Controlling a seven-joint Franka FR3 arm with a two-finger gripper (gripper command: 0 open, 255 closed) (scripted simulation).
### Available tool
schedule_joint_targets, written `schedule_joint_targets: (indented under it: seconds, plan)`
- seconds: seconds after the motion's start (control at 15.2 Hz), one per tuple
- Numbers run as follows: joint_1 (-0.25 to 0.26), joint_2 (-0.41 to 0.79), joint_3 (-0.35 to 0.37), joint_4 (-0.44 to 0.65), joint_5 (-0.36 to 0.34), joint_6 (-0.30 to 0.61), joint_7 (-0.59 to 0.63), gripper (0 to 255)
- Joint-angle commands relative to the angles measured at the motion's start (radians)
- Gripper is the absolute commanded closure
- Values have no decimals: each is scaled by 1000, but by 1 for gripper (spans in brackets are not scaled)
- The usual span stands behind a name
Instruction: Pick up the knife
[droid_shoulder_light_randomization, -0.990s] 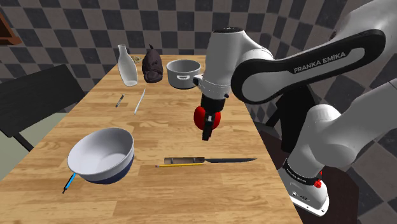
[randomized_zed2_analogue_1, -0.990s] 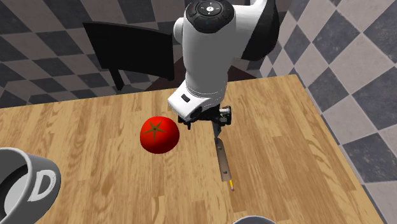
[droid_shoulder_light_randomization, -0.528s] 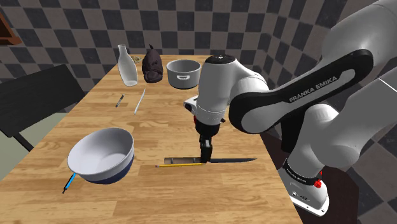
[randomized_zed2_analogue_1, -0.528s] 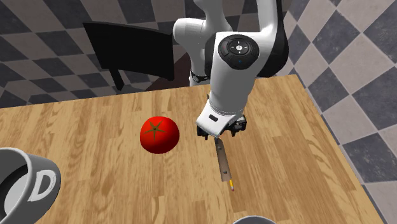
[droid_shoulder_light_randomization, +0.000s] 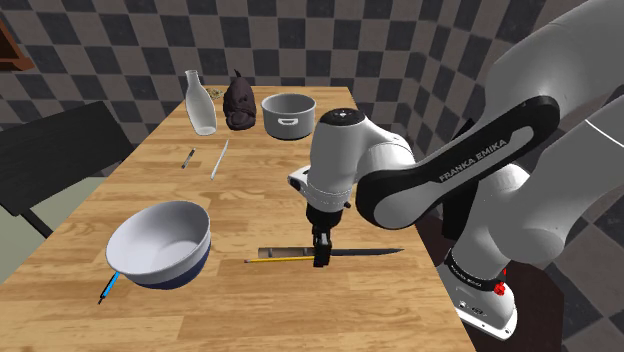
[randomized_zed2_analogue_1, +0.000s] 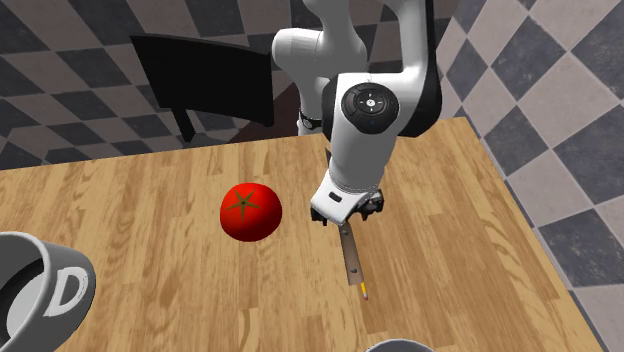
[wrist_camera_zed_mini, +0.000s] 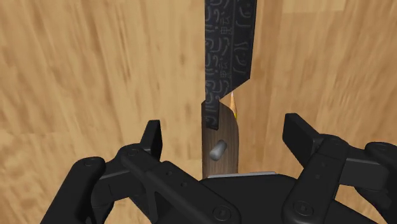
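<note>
Black hand (wrist_camera_zed_mini: 224, 130) straddles knife (wrist_camera_zed_mini: 230, 44), seemingly untouched; blade tip cropped.

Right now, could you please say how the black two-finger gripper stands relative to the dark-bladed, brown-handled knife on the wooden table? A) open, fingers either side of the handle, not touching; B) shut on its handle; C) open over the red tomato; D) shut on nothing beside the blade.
A: in the wrist view the fingers of the gripper stand apart, with bare table showing between each and the handle of the knife.
</note>
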Motion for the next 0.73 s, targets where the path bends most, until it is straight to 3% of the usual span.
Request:
schedule_joint_targets:
  seconds: [0.0, 0.66]
  plan:
    - [-1, 3, 0, -3, 0, 6, -1, 255]
    - [1, -11, -3, 2, 2, -12, -3, 255]
